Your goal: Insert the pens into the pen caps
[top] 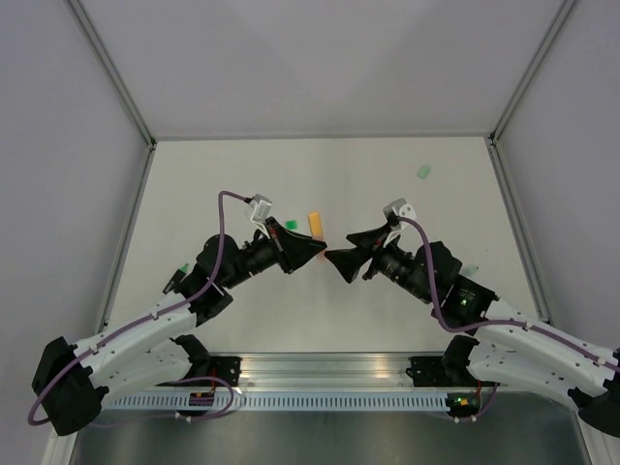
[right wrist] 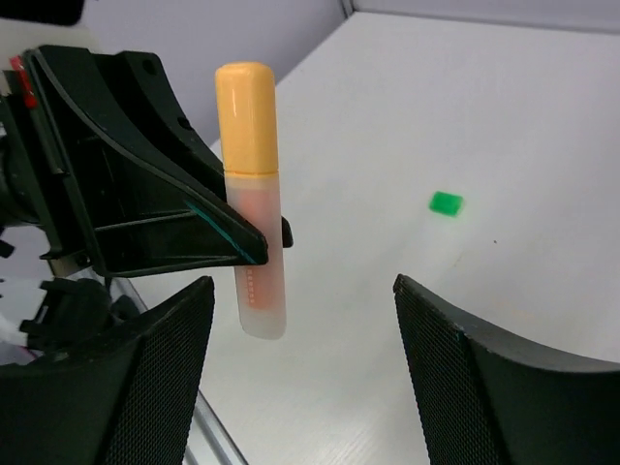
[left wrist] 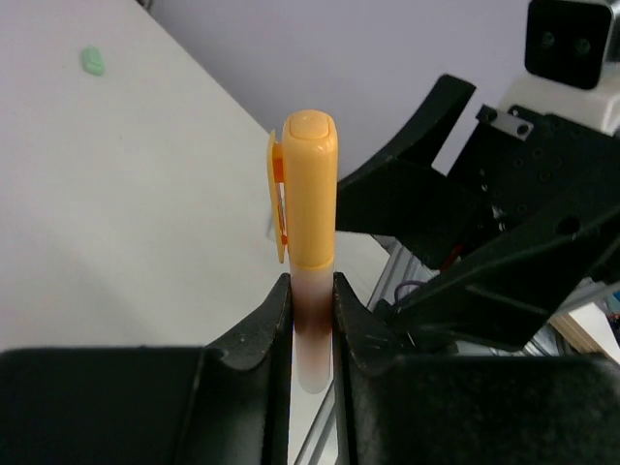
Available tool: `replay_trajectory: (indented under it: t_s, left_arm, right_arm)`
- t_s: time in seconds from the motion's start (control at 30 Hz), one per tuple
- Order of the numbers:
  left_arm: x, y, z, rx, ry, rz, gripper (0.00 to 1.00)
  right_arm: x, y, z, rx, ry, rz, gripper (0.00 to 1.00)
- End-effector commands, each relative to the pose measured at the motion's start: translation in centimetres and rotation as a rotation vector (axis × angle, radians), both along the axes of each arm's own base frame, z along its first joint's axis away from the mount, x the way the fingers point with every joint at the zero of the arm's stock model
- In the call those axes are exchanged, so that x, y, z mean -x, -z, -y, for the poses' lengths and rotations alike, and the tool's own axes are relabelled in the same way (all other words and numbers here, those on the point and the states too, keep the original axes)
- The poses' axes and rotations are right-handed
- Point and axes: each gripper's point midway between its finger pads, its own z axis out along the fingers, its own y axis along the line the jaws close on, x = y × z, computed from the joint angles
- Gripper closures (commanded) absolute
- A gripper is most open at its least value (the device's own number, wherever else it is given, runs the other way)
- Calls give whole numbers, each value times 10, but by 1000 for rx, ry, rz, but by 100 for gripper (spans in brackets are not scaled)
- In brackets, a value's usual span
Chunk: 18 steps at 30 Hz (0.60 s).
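Note:
An orange pen (left wrist: 312,291), pale in its lower body, stands upright with an orange pen cap (left wrist: 310,189) seated on its top end. My left gripper (left wrist: 312,286) is shut on the pen's body just below the cap. In the top view the pen (top: 314,225) sticks out above the left gripper (top: 318,250), near the table's middle. My right gripper (right wrist: 303,291) is open, with its jaws wide apart and nothing between them, just to the right of the pen (right wrist: 256,252); its tip (top: 332,260) faces the left one. A bright green cap (right wrist: 446,202) lies on the table beyond.
A pale green cap (top: 423,171) lies at the far right of the white table (top: 387,310), also seen in the left wrist view as a pale green cap (left wrist: 93,61). A small pale green object (top: 182,268) lies by the left arm. Grey walls enclose the table.

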Motion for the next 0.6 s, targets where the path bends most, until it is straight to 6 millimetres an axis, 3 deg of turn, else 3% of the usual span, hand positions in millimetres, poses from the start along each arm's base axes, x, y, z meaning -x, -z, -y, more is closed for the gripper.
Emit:
replay_trajectory:
  t_s: [0.0,0.2,0.3,0.43,0.57]
  left_arm:
    - [31,-9,-1,-38,143,110,98]
    - [74,-14,1,-65,367,163,98]
    - [89,-7,1,-61,452,181,98]
    - [102,-7,-2,-36,509,212,98]
    - [108,-8,-6,-22,520,237,98]
  right_arm:
    - [19,-49,2,-86,-85,80,20]
    - [48,-118,3,-187,-220,200,23]
    - [57,-139,-3,-210,-284,224,24]
    - [59,-145,-15,-203,-331,206,29]
    - [52,-130,-23,-168,-328,183,34]
